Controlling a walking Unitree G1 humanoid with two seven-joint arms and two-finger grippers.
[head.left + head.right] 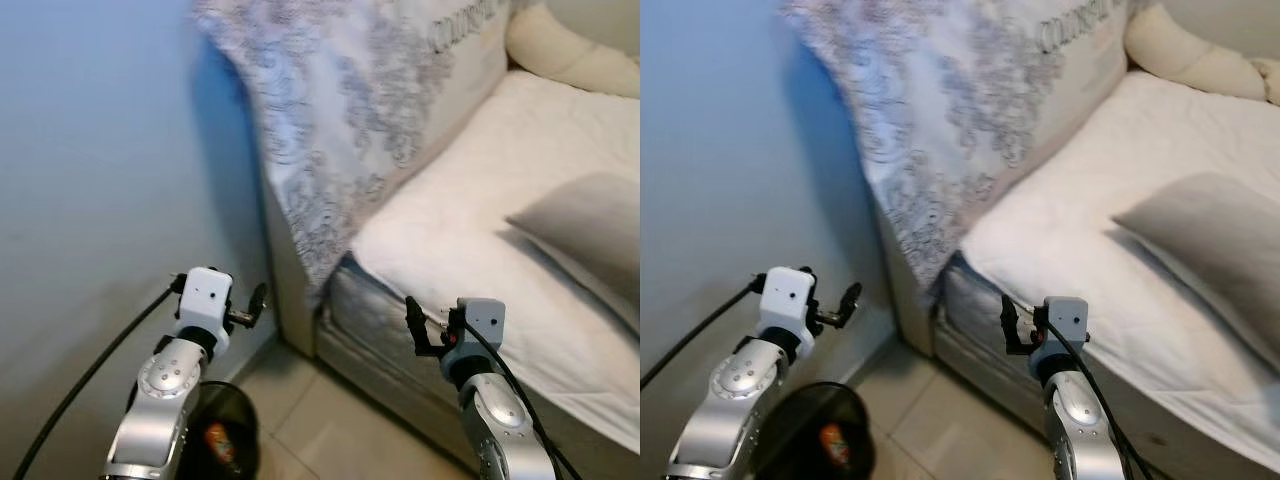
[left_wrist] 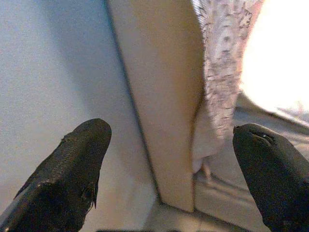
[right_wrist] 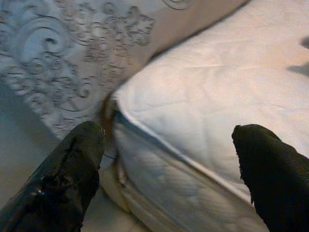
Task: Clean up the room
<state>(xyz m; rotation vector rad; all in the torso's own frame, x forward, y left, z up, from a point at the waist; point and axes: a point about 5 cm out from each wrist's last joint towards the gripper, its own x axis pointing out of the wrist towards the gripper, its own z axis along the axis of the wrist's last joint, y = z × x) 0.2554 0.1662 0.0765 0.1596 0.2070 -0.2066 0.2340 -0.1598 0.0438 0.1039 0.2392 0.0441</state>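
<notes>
My left gripper (image 1: 256, 303) is held up near the blue-grey wall, beside the corner of a bed; in the left wrist view its fingers (image 2: 72, 169) stand wide open with nothing between them. My right gripper (image 1: 418, 328) hovers in front of the white mattress (image 1: 480, 220), near its edge. It is open and empty too, and its fingers (image 3: 72, 174) frame the mattress corner. A grey-patterned blanket (image 1: 340, 120) hangs over the bed's beige end board (image 2: 164, 96). Below my left arm stands a black bin (image 1: 245, 415) with something orange (image 1: 220, 440) inside.
A grey pillow (image 1: 590, 225) lies on the mattress at the right, a cream pillow (image 1: 570, 50) at the far end. The wall (image 1: 100, 150) closes off the left side. Beige floor tiles (image 1: 330, 420) show between the bin and the bed. A black cable (image 1: 90, 370) trails from my left arm.
</notes>
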